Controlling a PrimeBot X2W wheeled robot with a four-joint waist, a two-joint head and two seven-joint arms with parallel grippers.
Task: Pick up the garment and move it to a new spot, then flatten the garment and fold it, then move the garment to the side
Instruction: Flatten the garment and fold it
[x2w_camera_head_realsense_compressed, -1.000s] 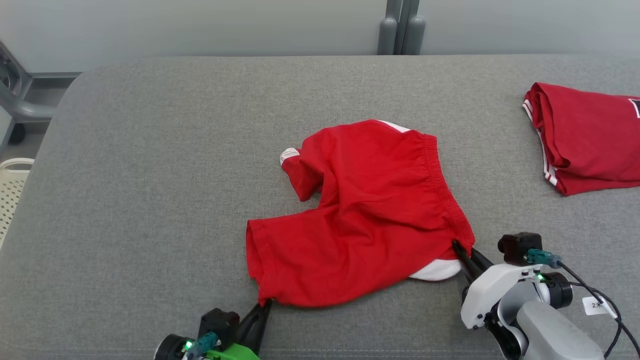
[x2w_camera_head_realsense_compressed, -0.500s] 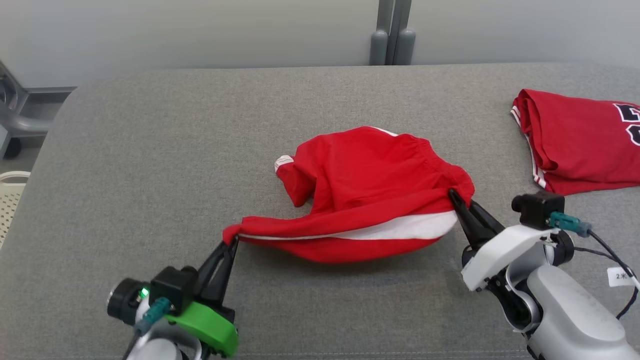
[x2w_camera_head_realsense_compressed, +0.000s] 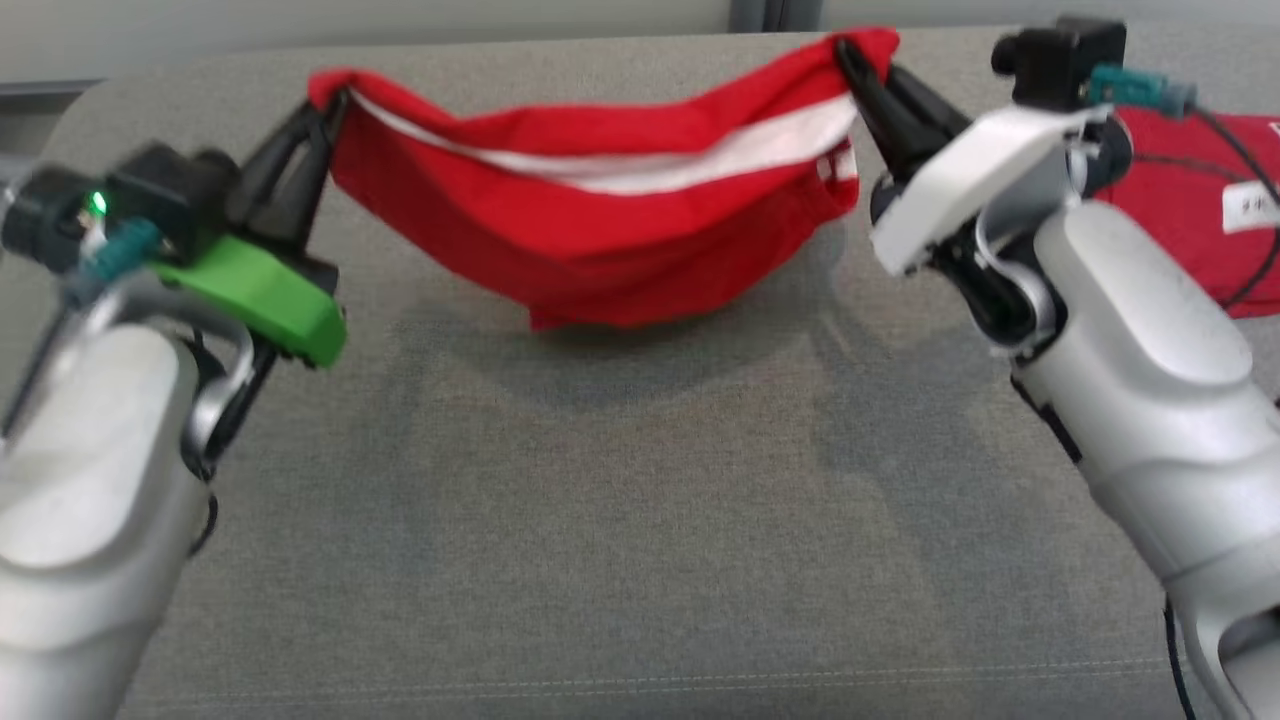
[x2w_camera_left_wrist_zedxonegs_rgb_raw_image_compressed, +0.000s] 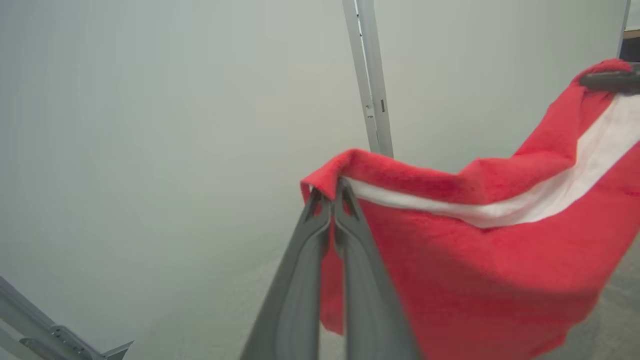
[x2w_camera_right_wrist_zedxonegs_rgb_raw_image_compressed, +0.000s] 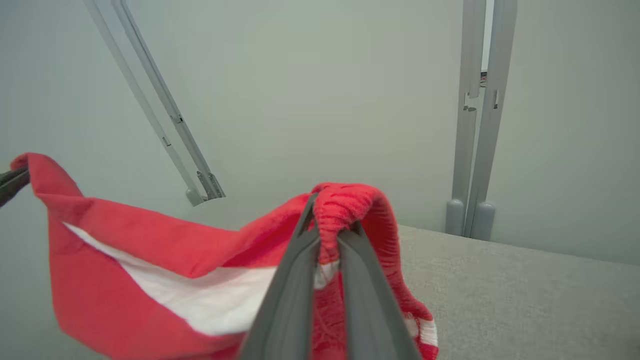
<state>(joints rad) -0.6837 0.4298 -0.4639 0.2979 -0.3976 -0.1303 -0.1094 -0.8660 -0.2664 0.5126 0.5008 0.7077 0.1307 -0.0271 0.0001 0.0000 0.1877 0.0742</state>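
Your left gripper (x2w_camera_head_realsense_compressed: 335, 100) and right gripper (x2w_camera_head_realsense_compressed: 846, 50) pinch the garment (x2w_camera_head_realsense_compressed: 600, 225) hanging, top of frame; placing, flattening, folding remain.

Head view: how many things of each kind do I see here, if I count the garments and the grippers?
Garments: 2 (red shorts hanging between the two grippers; second red garment lying on the grey surface at the right)
Grippers: 2 (left gripper and right gripper, jaws of each shut on the red shorts)
Total: 4
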